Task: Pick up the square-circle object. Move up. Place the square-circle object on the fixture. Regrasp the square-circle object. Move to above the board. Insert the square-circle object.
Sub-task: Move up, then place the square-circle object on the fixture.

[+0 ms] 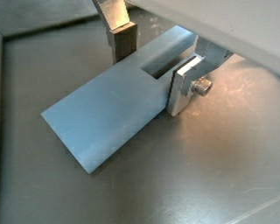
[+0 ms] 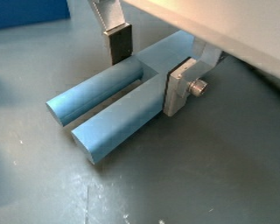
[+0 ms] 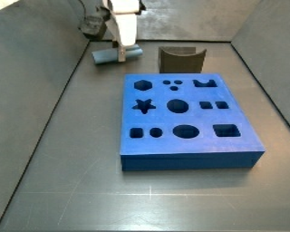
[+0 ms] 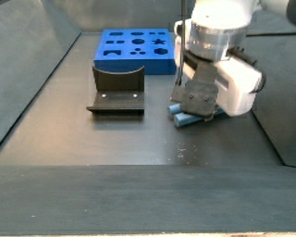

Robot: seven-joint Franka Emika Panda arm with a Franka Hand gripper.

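While the gripper (image 2: 152, 59) grips the square-circle object (image 2: 113, 112) lying on the floor beside the board (image 3: 184, 120) — fingers closed on it, object held — it should stay closed squarely, centred, when lifting.

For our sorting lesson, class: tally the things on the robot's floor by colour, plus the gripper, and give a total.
Blue: 2, the board and the square-circle object
Dark brown: 1, the fixture
Silver-fingered gripper, gripping the object: 1
Total: 4
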